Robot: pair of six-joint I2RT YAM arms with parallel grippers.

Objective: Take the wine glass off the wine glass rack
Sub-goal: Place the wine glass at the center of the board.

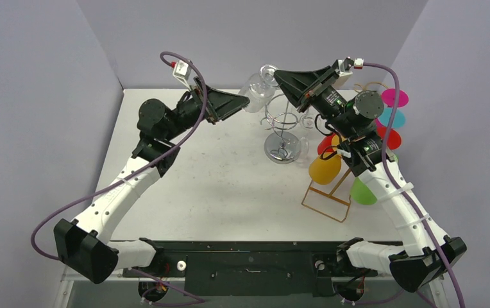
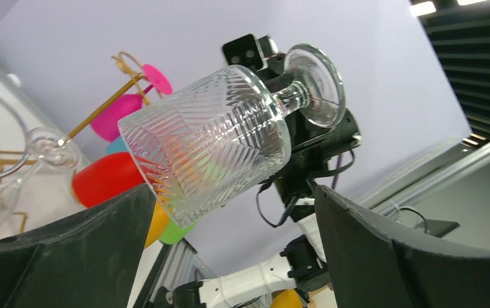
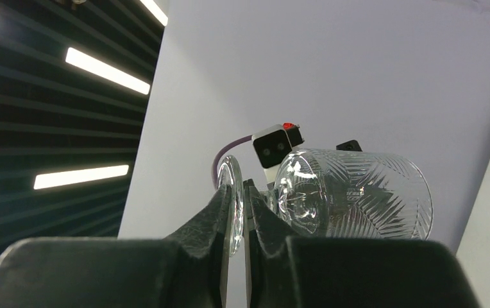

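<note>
1. Wine glass (image 1: 255, 94): it hangs on its side in the air above the table (image 1: 217, 186), up and left of the wire rack (image 1: 282, 122). It looks clear of the rack's rings, so the lift-off appears done.
2. Right tool (image 3: 238, 200): it is closed on the round foot of the glass, pinching the disc edge-on. The stem lies level and the bowl points towards the other arm.
3. Left tool (image 2: 229, 215): its jaws stand wide apart, one finger on each side of the bowl's mouth. Neither finger visibly touches the glass.
4. Judgement: a pinch on the foot alone is a thin hold for a heavy cut bowl. The open tool seems placed to brace or receive the bowl.
5. Caution: closing on the bowl off-centre could twist the foot out of the pinch.
</note>
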